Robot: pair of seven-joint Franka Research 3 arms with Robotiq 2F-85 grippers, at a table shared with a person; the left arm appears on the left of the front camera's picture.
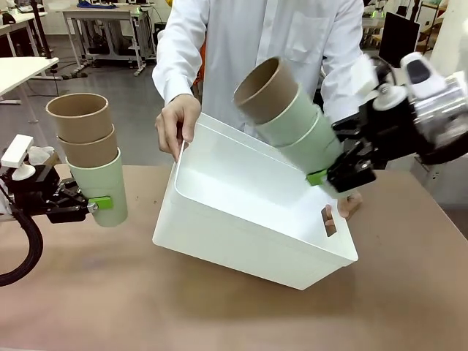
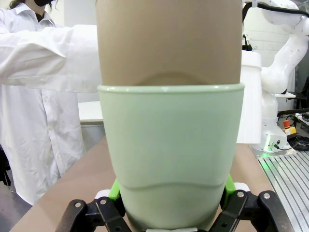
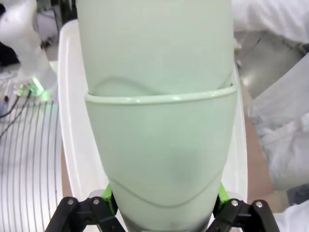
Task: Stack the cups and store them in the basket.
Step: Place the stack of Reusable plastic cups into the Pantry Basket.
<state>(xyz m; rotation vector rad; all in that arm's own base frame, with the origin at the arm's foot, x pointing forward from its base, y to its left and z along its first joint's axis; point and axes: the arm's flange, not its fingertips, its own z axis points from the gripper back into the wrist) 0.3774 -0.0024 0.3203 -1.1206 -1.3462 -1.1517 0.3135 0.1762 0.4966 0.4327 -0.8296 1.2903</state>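
**A:** Where are the cups?

**B:** In two nested stacks of three, one in each claw. The left gripper (image 1: 104, 202) is clamped low on the wall of a mint green cup (image 1: 110, 183). That cup stands upright with two brownish-taupe cups (image 1: 84, 131) nested in it, mouths up. The stack hangs clear of the table (image 1: 219, 314), at its left side.

**A:** And from that wrist?

**B:** The left gripper (image 2: 171, 193) has its green pads (image 2: 114, 190) pressed against opposite sides of the mint cup's (image 2: 171, 140) base. A taupe cup (image 2: 169, 43) rises out of its rim.

**A:** The other arm?

**B:** The right gripper (image 1: 322, 172) is closed on the lowest cup of a tilted stack (image 1: 292, 117): two mint green, then one taupe. Its mouth points up and toward the robot's left. It hangs over the open basket (image 1: 241, 241), toward the right end.

**A:** How does the basket sit?

**B:** Tipped, with its opening partly facing the robot, the near bottom edge on the table and the far rim raised. One hand (image 1: 178, 121) of the person grips the far left corner. The other hand (image 1: 348, 206) is at the right short side, gripping through the handle slot (image 1: 329, 220), partly hidden by the gripper. From the right wrist, the basket's white rim (image 3: 67, 121) shows behind the stack on both sides.
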